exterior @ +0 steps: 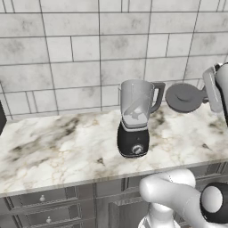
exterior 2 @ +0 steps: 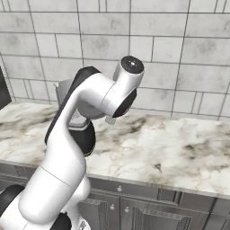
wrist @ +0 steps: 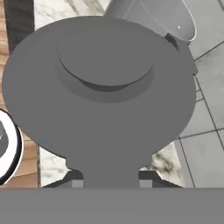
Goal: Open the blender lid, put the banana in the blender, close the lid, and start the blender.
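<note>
1. Left base view: the blender (exterior: 135, 119) stands on the marbled tabletop (exterior: 53, 147), a black rounded base with a silver knob under a clear grey jar with a dark handle. No writing can be read on it. The jar top is open. The lid (exterior: 185, 97), a dark grey matte disc, hangs in the air right of the jar, near the tiled wall (exterior: 67, 49).
2. Right base view: the white arm hides most of the blender (exterior 2: 83, 130); grey cabinet drawers (exterior 2: 134, 197) sit below.
3. Hand view: the gripper (wrist: 108, 181) is pinched on the lid's (wrist: 100, 87) edge tab; the jar rim shows beyond.
</note>
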You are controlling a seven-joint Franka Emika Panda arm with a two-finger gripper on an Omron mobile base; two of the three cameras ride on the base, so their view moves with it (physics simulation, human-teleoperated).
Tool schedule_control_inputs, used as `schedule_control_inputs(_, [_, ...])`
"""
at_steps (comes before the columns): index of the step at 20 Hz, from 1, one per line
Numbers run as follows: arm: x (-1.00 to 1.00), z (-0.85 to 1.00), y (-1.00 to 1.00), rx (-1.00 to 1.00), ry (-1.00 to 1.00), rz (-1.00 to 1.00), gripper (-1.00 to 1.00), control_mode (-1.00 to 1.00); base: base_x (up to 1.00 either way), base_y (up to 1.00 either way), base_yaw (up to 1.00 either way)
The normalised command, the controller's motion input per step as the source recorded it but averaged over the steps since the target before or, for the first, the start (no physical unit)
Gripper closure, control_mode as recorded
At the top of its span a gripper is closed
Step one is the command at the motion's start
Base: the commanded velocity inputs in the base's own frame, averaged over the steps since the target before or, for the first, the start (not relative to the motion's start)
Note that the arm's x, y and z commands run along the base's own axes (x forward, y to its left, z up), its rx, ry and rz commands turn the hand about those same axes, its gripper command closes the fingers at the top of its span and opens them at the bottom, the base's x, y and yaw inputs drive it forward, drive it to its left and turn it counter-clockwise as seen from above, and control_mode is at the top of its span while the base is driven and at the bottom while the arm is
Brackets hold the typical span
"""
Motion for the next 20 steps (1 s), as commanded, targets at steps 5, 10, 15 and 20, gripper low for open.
schedule_control_inputs(5, [-0.06,0.32,0.39,0.00,-0.01,0.13,1.00,-1.00,0.00,0.00,0.00])
schedule_control_inputs(10, [-0.08,0.30,0.35,0.00,-0.04,0.14,1.00,-1.00,0.00,0.00,0.00])
schedule_control_inputs(15, [-0.02,0.34,0.42,0.01,-0.06,0.12,1.00,-1.00,0.00,0.00,0.00])
schedule_control_inputs(20, [0.08,0.27,0.52,0.00,-0.01,0.08,1.00,-1.00,0.00,0.00,0.00])
